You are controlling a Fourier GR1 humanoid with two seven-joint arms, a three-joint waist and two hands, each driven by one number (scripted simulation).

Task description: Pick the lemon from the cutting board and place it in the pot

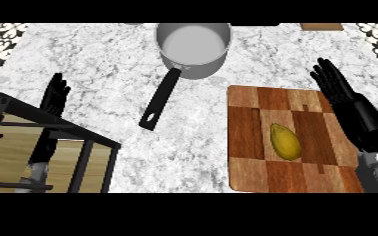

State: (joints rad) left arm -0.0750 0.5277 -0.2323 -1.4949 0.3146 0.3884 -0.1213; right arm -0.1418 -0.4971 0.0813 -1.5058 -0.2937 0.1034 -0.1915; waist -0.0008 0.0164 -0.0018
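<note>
A yellow lemon (285, 141) lies on the wooden cutting board (251, 170) at the right of the counter. The grey pot (193, 45) stands at the top centre, its black handle (161, 100) pointing down and left. My right hand (341, 92) hovers open over the board's right edge, fingers straight, up and to the right of the lemon and apart from it. My left hand (55, 96) rests open at the left, fingers up, far from both.
A black metal frame (66, 130) over a wooden surface fills the lower left corner, partly in front of my left forearm. A brown object's edge (322, 27) shows at the top right. Bare speckled countertop (103, 60) lies between pot and board.
</note>
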